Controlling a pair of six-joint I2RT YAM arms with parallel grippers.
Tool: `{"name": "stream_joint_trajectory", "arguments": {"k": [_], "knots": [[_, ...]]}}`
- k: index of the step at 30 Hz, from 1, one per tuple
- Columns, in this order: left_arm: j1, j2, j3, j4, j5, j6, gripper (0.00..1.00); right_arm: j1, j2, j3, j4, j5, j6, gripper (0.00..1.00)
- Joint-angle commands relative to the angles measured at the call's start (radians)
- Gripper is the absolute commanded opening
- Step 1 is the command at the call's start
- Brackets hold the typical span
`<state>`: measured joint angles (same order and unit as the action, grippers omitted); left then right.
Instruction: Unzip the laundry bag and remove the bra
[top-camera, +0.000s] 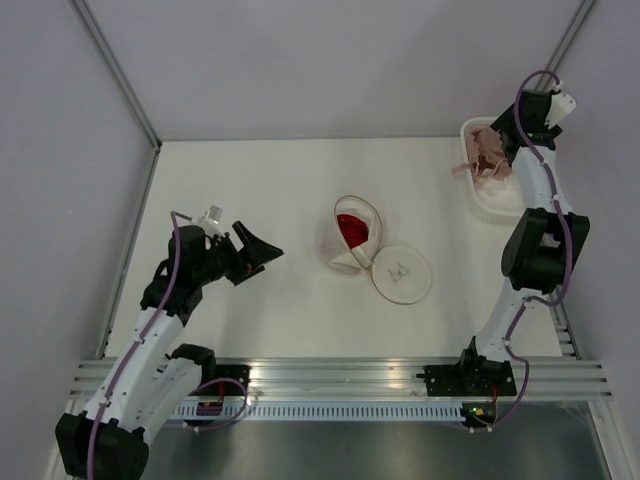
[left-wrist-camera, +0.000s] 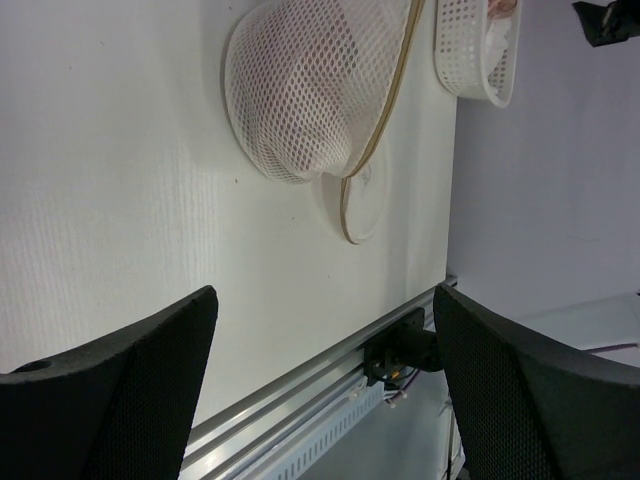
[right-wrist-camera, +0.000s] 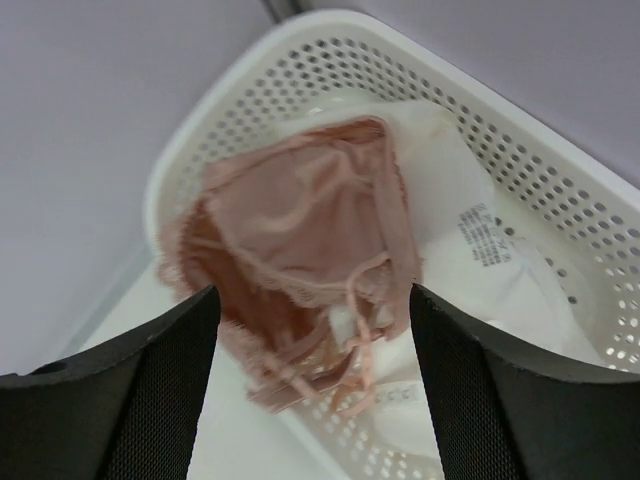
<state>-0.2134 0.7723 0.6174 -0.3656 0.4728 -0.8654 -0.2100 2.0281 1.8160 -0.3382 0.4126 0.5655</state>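
White tabletop (top-camera: 250, 180) holds the unzipped laundry bag (top-camera: 345, 258), red contents (top-camera: 353, 230) half-hidden; both arms' jaws gape empty.

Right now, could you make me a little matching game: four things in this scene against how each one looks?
1 laundry bag
2 basket
3 left gripper
4 flap

A holds pink lacy fabric
B jaws open, empty
C lies flat, small drawing facing up
D unzipped, something red inside

Pairs: 1-D, 2-A, 3-B, 4-C
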Motion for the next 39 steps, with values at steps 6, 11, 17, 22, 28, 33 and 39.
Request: {"name": "stream_joint_trajectory", "arguments": {"k": [6, 11, 17, 22, 28, 33, 39], "knots": [[0.003, -0.038, -0.033, 0.042, 0.012, -0.011, 0.93, 0.107, -0.256, 0.039, -0.007, -0.288, -0.131, 0.76], [0.003, -0.039, -0.056, 0.053, 0.017, -0.012, 0.93, 0.270, -0.318, -0.096, -0.058, -0.409, -0.173, 0.70], [0.003, -0.087, -0.090, 0.051, 0.020, -0.023, 0.93, 0.446, -0.442, -0.286, -0.054, -0.532, -0.207, 0.68], [0.003, -0.114, -0.107, 0.048, 0.013, -0.037, 0.93, 0.549, -0.459, -0.379, -0.079, -0.595, -0.231, 0.68], [0.003, -0.100, -0.085, 0.048, 0.017, -0.037, 0.93, 0.662, -0.410, -0.437, -0.078, -0.589, -0.242, 0.67], [0.003, -0.103, -0.073, 0.037, 0.017, -0.034, 0.93, 0.727, -0.387, -0.484, -0.074, -0.536, -0.242, 0.65], [0.003, -0.097, -0.074, 0.036, 0.016, -0.032, 0.93, 0.738, -0.428, -0.544, -0.059, -0.436, -0.240, 0.62]]}}
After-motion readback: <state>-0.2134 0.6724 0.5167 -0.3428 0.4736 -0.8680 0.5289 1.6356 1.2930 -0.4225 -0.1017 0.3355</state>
